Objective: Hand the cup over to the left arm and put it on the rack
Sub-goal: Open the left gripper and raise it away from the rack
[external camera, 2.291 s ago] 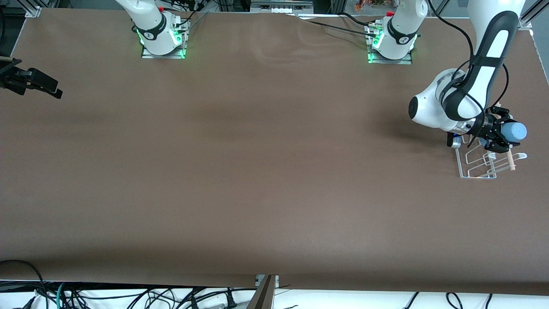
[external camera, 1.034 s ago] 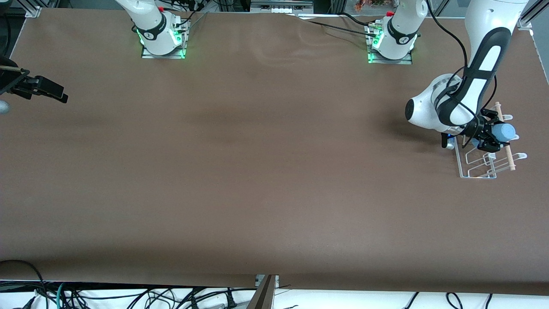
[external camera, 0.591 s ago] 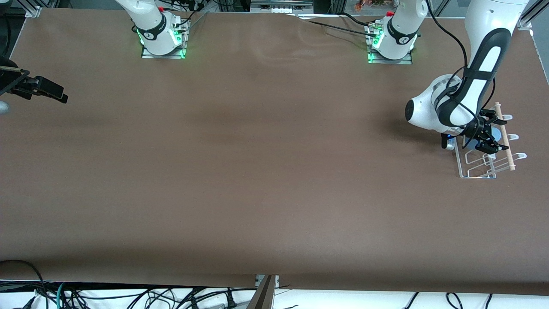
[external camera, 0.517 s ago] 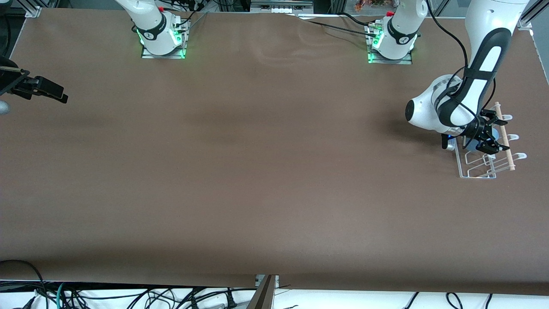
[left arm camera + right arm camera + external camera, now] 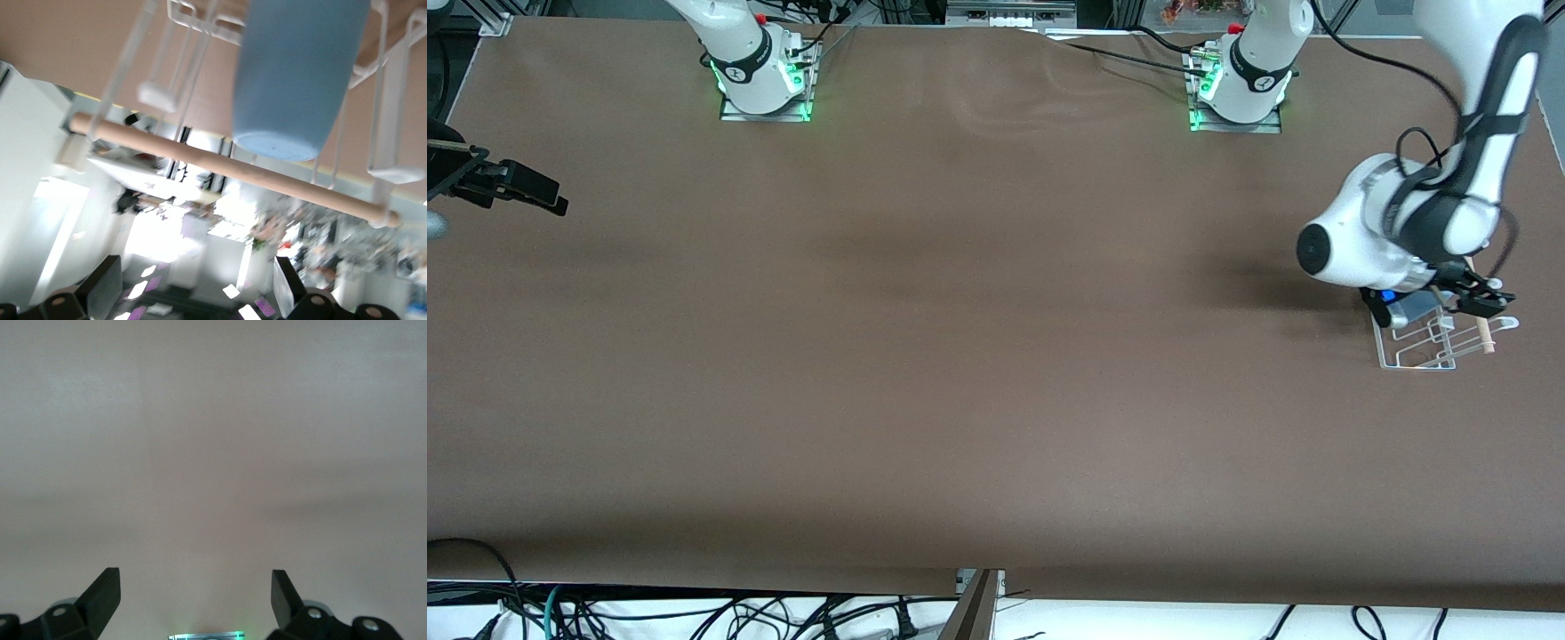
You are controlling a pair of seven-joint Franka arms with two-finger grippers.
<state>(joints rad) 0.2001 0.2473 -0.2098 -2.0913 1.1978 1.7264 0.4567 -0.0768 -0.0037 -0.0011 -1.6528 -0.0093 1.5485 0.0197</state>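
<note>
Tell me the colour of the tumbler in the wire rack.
Plain light blue plastic tumbler, shown best in the left wrist view.

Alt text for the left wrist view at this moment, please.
A light-blue cup rests in the white wire rack, with the rack's wooden rod crossing just past its base. The left gripper is open and clear of the cup.

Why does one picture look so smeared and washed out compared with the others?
Left wrist view: the cup and rack are soft with blur, and bright room light glares past the wooden rod. Front view: sharp, evenly lit. Right wrist view: plain, dull table.
</note>
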